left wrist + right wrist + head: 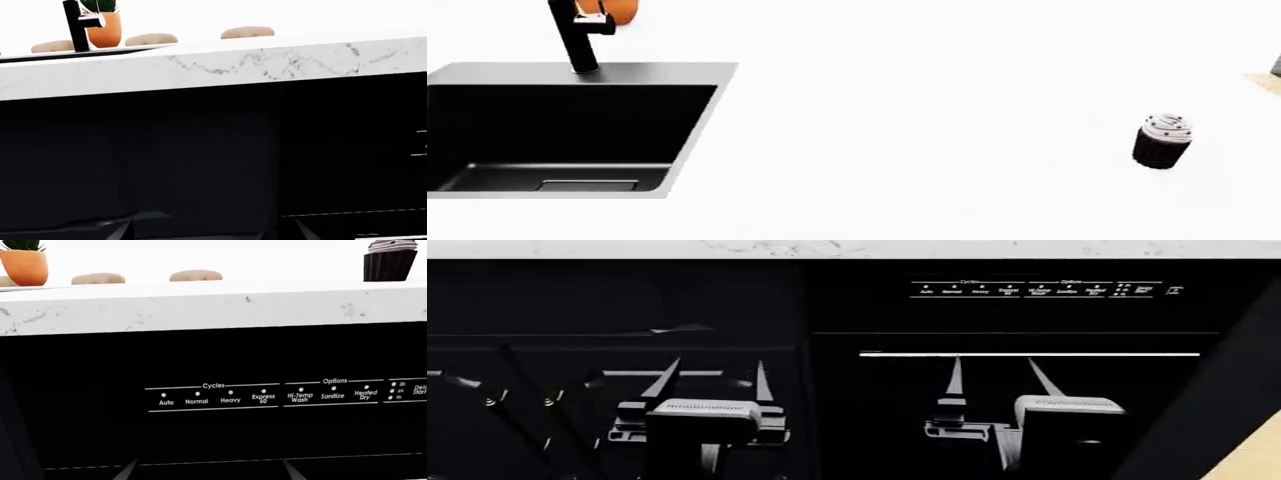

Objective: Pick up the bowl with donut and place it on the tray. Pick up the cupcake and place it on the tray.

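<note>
The cupcake [1162, 140] stands upright, frosting up, on the countertop [934, 120].

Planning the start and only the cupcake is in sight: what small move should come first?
Probably shift the base to the right along the counter. Both grippers hang open below the countertop, and the cupcake sits on the right side; bowl and tray are not in view.

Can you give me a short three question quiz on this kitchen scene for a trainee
1. True or false: the cupcake sits inside the sink.
2. Which is open: A) neither gripper B) only the left gripper C) both, including the right gripper?
3. Fill in: the appliance under the counter is a ____.

Key: 1 false; 2 C; 3 dishwasher.
</note>
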`<state>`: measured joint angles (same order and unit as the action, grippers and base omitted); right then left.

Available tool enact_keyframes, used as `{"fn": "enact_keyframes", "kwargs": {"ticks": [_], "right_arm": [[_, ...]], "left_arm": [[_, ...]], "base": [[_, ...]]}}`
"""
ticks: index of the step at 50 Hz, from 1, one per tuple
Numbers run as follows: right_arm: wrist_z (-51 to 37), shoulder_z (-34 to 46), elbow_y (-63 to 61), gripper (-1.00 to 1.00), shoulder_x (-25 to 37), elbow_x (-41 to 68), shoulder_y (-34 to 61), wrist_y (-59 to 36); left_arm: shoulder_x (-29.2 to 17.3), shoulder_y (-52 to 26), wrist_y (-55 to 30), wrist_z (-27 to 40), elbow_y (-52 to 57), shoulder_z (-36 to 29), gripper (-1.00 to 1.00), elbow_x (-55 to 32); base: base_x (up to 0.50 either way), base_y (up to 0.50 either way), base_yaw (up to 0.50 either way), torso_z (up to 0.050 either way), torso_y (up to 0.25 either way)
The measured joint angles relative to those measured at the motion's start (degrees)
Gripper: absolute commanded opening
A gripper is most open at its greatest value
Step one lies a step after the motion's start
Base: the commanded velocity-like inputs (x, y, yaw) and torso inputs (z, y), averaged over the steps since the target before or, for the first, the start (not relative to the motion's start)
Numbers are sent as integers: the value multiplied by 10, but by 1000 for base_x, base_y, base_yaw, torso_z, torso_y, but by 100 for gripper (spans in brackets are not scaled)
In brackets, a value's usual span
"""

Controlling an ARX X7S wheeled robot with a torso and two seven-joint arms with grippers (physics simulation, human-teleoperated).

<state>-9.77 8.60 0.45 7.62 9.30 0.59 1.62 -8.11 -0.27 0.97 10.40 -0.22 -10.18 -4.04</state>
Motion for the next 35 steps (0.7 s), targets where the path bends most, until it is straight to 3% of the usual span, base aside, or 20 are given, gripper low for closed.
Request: {"fn": "enact_keyframes", "kwargs": {"ticks": [35], "right_arm": [[-16, 12, 0, 100, 12, 13, 0, 4]], "left_arm": [[-13, 3, -5, 12, 6, -16, 100, -10]], "base": [[0, -370, 0, 0, 0]]}}
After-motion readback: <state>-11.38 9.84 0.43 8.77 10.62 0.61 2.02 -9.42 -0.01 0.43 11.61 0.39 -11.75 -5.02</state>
